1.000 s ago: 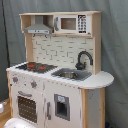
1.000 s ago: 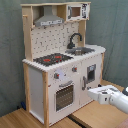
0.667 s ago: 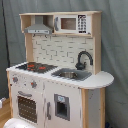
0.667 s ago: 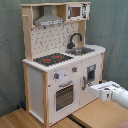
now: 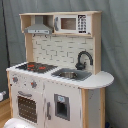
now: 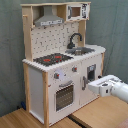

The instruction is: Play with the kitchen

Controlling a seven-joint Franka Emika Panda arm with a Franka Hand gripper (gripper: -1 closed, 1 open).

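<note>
The kitchen (image 6: 62,62), a large white and pale-wood toy set, stands on a wooden floor (image 6: 105,112) before a grey curtain (image 6: 10,60). Its black-red hob (image 6: 52,59) lies beside the sink (image 6: 82,50) with the curved black faucet (image 6: 75,40). My white gripper (image 6: 91,84) hovers just beside the lower cabinet door (image 6: 91,75) in the second exterior view; I cannot tell whether my fingers are parted.

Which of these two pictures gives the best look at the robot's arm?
The second exterior view. There the white robot arm reaches in from the second exterior view's right, level with the toy kitchen's lower doors. The first exterior view shows only a white rounded bit at its bottom left corner, probably part of the arm.
</note>
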